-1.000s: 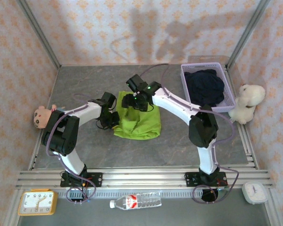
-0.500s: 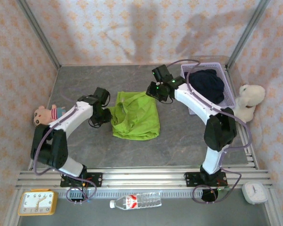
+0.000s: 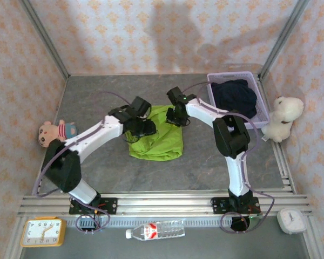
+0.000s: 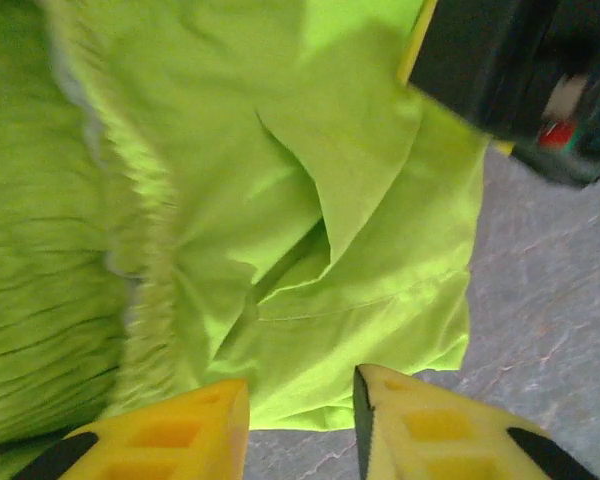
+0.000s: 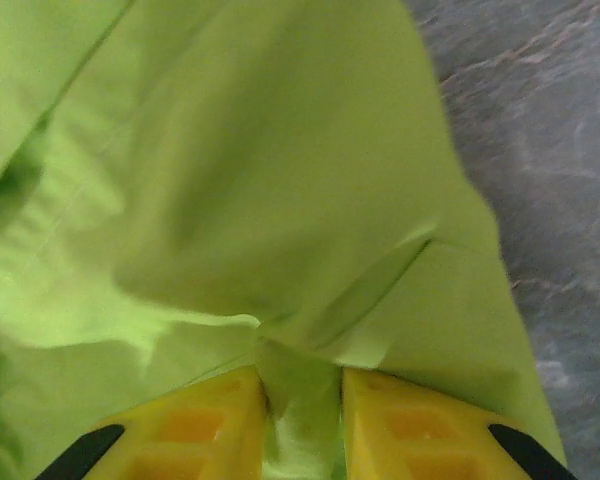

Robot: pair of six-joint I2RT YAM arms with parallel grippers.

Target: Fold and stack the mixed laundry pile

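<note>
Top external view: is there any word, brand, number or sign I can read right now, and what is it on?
No text can be read.
Label on the water bottle: red and white, print too small to read.
Dial of the orange clock: numerals too small to read.
Face of the white clock: markings too small to read.
The lime-green garment: no print visible in the wrist views.

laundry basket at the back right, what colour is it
The laundry basket is lavender, clearest in the top external view.
</note>
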